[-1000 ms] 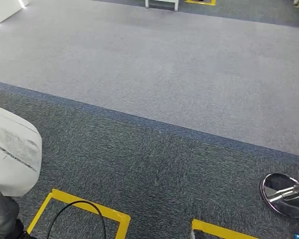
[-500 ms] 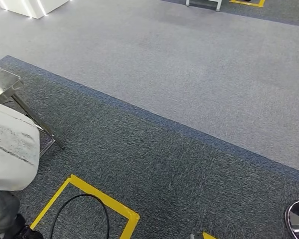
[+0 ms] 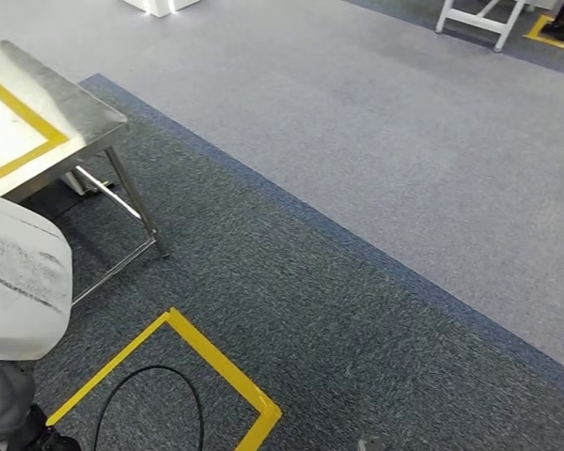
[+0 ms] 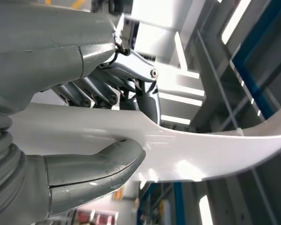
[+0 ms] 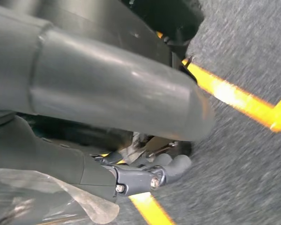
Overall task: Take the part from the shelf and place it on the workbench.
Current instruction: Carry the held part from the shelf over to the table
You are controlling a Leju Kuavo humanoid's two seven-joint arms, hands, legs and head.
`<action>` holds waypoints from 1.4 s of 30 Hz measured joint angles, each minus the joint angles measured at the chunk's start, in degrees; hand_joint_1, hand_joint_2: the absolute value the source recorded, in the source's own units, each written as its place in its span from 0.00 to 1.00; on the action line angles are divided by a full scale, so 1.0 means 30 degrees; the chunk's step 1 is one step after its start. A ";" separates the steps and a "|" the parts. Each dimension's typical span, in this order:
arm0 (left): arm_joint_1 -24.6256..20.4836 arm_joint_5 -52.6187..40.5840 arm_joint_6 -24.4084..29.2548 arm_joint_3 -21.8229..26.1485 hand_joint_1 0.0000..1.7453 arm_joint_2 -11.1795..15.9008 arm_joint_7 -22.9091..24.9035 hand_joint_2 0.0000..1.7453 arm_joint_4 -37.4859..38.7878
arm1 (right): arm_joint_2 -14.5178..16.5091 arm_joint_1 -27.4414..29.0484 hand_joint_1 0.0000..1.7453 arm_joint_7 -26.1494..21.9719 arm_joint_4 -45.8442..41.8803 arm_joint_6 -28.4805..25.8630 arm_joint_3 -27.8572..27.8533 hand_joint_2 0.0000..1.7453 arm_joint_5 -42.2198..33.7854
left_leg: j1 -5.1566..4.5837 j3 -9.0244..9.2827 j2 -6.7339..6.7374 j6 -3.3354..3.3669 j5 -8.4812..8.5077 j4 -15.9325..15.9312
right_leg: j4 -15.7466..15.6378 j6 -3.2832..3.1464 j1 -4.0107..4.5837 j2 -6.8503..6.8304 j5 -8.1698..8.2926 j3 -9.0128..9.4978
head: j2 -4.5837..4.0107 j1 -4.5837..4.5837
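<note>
Glossy white part, brushed-metal workbench

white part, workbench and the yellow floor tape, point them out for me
white part (image 4: 188,150), left wrist view, on its smooth flat middle beyond the left hand (image 4: 96,117).
workbench (image 3: 87,113), head view, on the bare steel top near its corner.
yellow floor tape (image 3: 215,362), head view, on the strip's right-hand run.

Bright, even overhead light; glare on the white part beyond the fingers; right wrist view smeared with motion blur.
</note>
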 joint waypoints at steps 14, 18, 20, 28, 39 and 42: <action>-0.0677 0.0929 -0.0020 0.0300 1.00 0.0193 0.0002 1.00 0.0087 | 0.0014 -0.0972 0.00 0.0682 -0.0040 0.0826 0.0583 0.00 0.1279 | 0.0055 -0.0344 -0.2470 -0.0630 -0.0339 0.0593 | -0.1295 -0.0430 -0.0251 0.2187 0.1895 -0.0475 | 0.0000 0.0049; -0.0914 0.0982 -0.0042 0.0313 1.00 0.0462 0.0002 1.00 0.0373 | 0.0018 -0.1244 0.00 0.0625 -0.0078 0.1038 0.0696 0.00 0.1290 | 0.0120 -0.2380 -0.0844 -0.1002 -0.2179 0.4675 | -0.1351 -0.0674 -0.0238 0.1001 0.1720 -0.0266 | 0.0000 -0.0159; -0.0882 0.0953 -0.0062 0.0322 1.00 0.0562 0.0002 1.00 0.0501 | 0.0042 -0.1255 0.00 0.0876 -0.0078 0.0941 0.0736 0.00 0.1310 | 0.0200 -0.2816 -0.0638 -0.1056 -0.2004 0.5406 | -0.1351 -0.0676 -0.0224 0.0412 0.1587 -0.0141 | 0.0000 -0.0163; -0.0905 0.0691 -0.0097 0.0382 1.00 0.0663 0.0002 1.00 0.0770 | 0.0213 -0.1456 0.00 0.1330 -0.0153 0.0721 0.0799 0.00 0.1326 | -0.0053 -0.0459 0.0440 -0.0339 0.0038 0.0340 | -0.1482 0.0004 -0.0024 -0.0986 0.0960 0.0597 | 0.0000 -0.0083; -0.0474 -0.0680 0.0062 0.0029 1.00 0.0801 0.0009 1.00 0.0916 | 0.0326 -0.1004 0.00 0.0809 -0.0155 0.0368 0.0841 0.00 0.0783 | 0.0038 -0.0145 -0.2339 0.0043 -0.0030 0.0224 | -0.0222 -0.0249 -0.0061 0.2545 0.1765 -0.1039 | 0.0000 0.0082; -0.0410 -0.0669 0.0364 -0.0038 1.00 0.0792 0.0005 1.00 0.0916 | 0.0328 -0.0833 0.00 0.1077 -0.0127 0.0031 0.0829 0.00 0.0800 | 0.0171 -0.0367 -0.2987 -0.0305 0.0037 0.0247 | -0.1434 -0.0400 -0.0034 0.2934 0.1834 -0.0419 | 0.0000 0.0054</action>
